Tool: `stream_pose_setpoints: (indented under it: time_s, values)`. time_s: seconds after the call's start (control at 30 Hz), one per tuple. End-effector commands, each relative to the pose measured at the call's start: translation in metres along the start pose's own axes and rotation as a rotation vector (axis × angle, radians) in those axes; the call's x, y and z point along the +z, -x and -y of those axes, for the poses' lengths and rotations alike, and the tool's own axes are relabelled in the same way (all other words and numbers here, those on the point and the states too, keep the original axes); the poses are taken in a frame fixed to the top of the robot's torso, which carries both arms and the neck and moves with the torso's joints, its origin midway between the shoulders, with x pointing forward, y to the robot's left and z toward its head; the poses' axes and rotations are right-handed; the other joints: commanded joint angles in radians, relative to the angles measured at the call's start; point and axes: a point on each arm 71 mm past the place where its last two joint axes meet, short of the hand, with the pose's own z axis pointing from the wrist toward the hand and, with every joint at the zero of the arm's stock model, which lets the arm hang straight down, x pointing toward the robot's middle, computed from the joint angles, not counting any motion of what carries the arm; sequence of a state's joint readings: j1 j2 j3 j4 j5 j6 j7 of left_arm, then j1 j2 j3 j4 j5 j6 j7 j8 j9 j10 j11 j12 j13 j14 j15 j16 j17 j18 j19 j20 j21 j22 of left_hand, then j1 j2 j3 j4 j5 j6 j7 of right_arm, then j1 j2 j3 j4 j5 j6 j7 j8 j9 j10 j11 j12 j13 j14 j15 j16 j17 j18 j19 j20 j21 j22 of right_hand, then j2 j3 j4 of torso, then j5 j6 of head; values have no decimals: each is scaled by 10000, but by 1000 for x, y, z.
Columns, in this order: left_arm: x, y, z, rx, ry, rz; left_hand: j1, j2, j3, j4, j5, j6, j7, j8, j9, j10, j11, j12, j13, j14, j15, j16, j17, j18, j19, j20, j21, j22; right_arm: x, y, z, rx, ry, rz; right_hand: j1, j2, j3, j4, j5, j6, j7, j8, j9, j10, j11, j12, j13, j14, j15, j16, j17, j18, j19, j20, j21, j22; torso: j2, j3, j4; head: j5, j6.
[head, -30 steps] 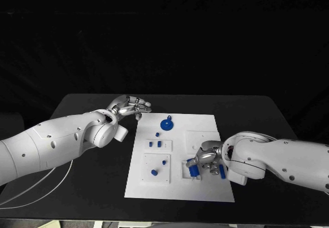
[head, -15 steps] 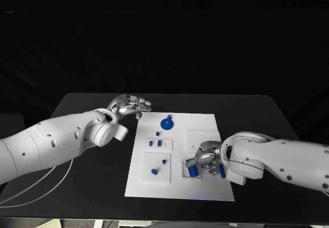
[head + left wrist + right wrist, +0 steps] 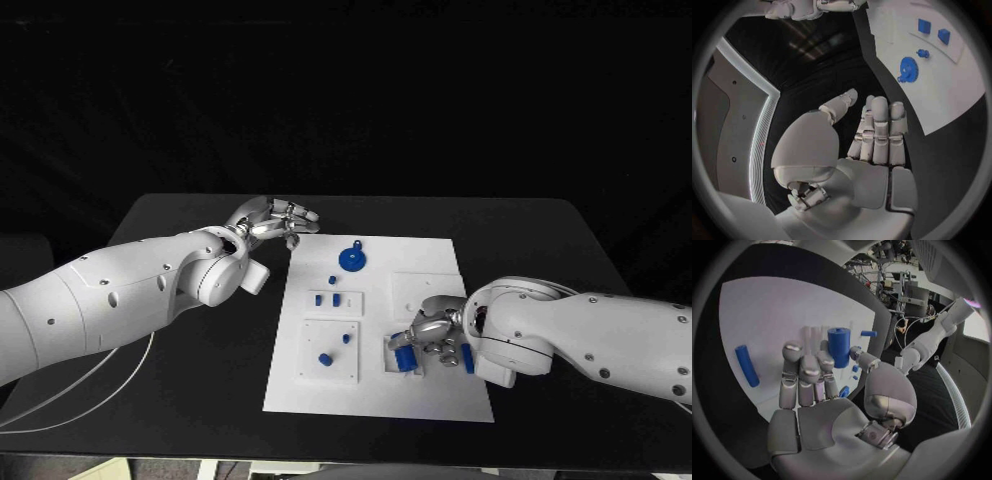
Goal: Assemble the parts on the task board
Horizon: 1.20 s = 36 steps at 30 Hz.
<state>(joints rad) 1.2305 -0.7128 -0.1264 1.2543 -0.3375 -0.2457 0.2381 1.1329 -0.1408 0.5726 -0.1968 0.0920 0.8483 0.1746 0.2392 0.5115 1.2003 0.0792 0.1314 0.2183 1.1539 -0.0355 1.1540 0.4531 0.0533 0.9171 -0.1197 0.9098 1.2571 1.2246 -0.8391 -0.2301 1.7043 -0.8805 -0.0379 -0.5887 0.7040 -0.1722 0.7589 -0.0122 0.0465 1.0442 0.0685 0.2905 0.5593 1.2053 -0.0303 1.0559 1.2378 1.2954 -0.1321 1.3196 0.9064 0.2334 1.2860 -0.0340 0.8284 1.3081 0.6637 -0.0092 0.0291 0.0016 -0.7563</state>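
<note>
2 white arms reach in over the black tabletop (image 3: 188,380), with the white task board (image 3: 378,400) lying in its middle.

The right hand (image 3: 434,335) sits over the board's near right part, just beside a raised white fixture there. In the right wrist view its fingers (image 3: 803,375) are held close together and clearly bent, and a stubby blue cylinder (image 3: 839,346) stands upright just past the fingertips, between them and the thumb. Whether the fingers actually pinch the cylinder or only rest against it, I cannot tell. A longer blue peg (image 3: 746,365) lies flat on the board to one side of that hand, apart from it, and a small blue pin (image 3: 869,333) sticks out further off.

The left hand (image 3: 271,222) hovers at the board's far left corner, off the board's edge and over the tabletop. Its fingers (image 3: 879,127) are straight and side by side, with the thumb set apart, and it holds nothing.

A round blue gear (image 3: 351,261) lies on the far part of the board, with a small blue tab beside it. Below the gear sit 2 small blue blocks (image 3: 327,298) on a white square, and nearer still a blue peg and knob (image 3: 326,361) rest on another square plate at the board's left side.
</note>
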Motion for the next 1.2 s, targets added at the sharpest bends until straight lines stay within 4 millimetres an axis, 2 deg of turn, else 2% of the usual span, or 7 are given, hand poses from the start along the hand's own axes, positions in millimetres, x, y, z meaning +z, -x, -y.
stream_pose_setpoints:
  time_s: [0.03,0.2,0.6,1.2]
  values:
    - [0,-2,1,-91,-45,-124,-95,21,4,49,13,-35,27,58,-17,-41,10,31,-14,63,25,-37,15,439,-30,-106,-45,11,1,-5,1,-237,-99,-189,-172,-104,-142,32,25,42,104,50,-7,50,-25,-65,-14,0,-65,-36,14,284,-7,0,56,152,-1,-2,1,17,-16]
    - [0,-2,1,-90,-42,-120,-96,20,4,51,13,-37,27,59,-18,-42,9,31,-15,62,25,-39,17,440,-31,-106,-46,12,1,-4,1,-279,-93,-123,-305,-203,-447,-15,25,18,105,38,-8,18,-24,-84,-22,-4,-66,-55,23,284,-22,-17,57,146,-2,-1,1,39,-23]
    - [0,-2,1,-89,-37,-122,-98,18,5,55,13,-42,27,61,-20,-43,9,32,-15,61,25,-41,19,441,-32,-107,-49,14,1,-5,0,-379,-44,-19,-309,-285,-884,-180,27,-12,104,28,0,-26,-26,-91,-17,-11,-70,-88,40,284,-62,-52,43,134,2,7,-2,60,-37]
    - [0,-2,0,-89,-24,-127,-95,16,9,58,13,-48,27,66,-24,-44,8,34,-14,60,24,-45,24,443,-34,-108,-54,16,1,-5,0,-379,-13,44,-268,-459,-1230,-293,28,-37,104,19,9,-66,-27,-121,-32,-14,-72,-116,58,284,-82,-72,27,118,-1,2,1,64,-49]
